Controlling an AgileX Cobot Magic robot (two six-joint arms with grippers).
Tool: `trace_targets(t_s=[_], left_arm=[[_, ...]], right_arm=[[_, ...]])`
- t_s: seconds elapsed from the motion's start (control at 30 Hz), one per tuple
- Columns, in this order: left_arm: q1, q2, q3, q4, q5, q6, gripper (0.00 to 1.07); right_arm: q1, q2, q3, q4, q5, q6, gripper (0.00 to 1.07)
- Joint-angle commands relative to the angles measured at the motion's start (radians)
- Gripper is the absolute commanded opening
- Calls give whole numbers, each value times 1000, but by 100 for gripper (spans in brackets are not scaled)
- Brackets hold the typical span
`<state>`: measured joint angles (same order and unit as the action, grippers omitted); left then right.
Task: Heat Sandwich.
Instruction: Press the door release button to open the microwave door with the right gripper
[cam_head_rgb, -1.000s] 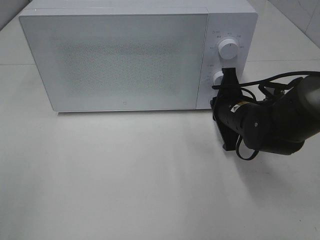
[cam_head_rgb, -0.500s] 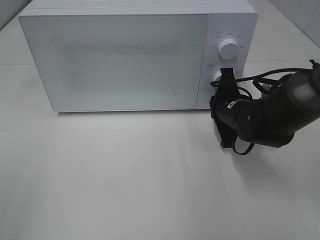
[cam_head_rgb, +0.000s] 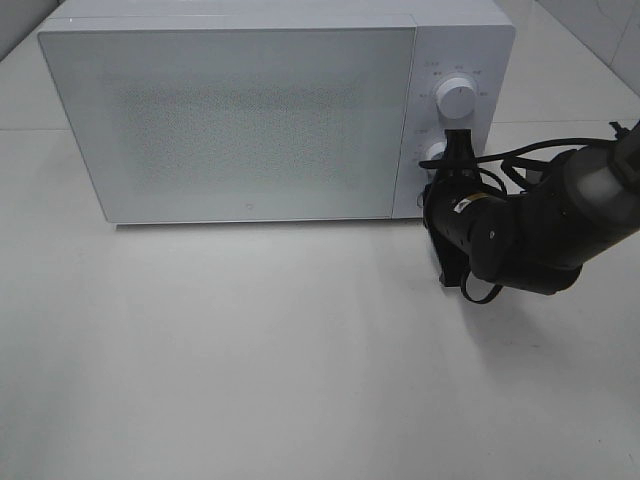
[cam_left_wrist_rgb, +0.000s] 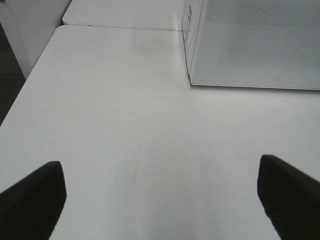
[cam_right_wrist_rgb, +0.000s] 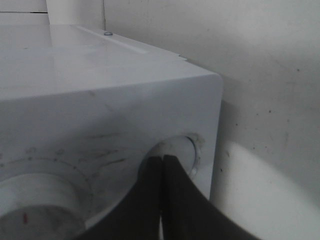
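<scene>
The sandwich shows in no view; we cannot tell where it is, though we judge it likely sits inside the microwave (cam_head_rgb: 280, 115), whose door (cam_head_rgb: 200, 130) is closed. If so, loading is done and what is left is setting the heat and time, then taking it out. That step is not yet in hand: the right gripper (cam_head_rgb: 458, 148), fingers pressed together and pinching nothing, has its tips at the door button below the knob (cam_right_wrist_rgb: 184, 149); the knob (cam_head_rgb: 457, 98) is untouched. The left gripper (cam_left_wrist_rgb: 160, 197) hangs spread wide over the bare table (cam_head_rgb: 250, 360), holding nothing. We count one microwave, one knob, one door button, two grippers, and no sandwich or plate in sight.
</scene>
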<state>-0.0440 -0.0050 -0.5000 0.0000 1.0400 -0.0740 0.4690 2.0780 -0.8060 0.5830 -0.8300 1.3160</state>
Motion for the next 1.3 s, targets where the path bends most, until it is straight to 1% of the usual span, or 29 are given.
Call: trace_targets(t_s=[0.03,0.23,0.37,0.53,0.77,0.93,1.3], left_arm=[[2,-22,3,-12,-4,4,98],[2,-22,3,-12,-4,4,98],[2,-22,3,-12,-4,4,98],[2,-22,3,-12,-4,4,98],[2,-22,3,-12,-4,4,98],[2,-22,3,-12,-4,4,98],[2,-22,3,-12,-4,4,98]], right_arm=[[-5,-3,-36,-27,-26,4,1],[-5,17,-68,-20,-82,-6,1],[-5,47,-98,-21,-207,-6,1],[-7,68,-129,-21,-304,-33,1],[-32,87,-172,-48,-309,-31,1],[-38,87,-173,-74,-302,-31,1],[-39,87,-173,-77,-278,-28,1]])
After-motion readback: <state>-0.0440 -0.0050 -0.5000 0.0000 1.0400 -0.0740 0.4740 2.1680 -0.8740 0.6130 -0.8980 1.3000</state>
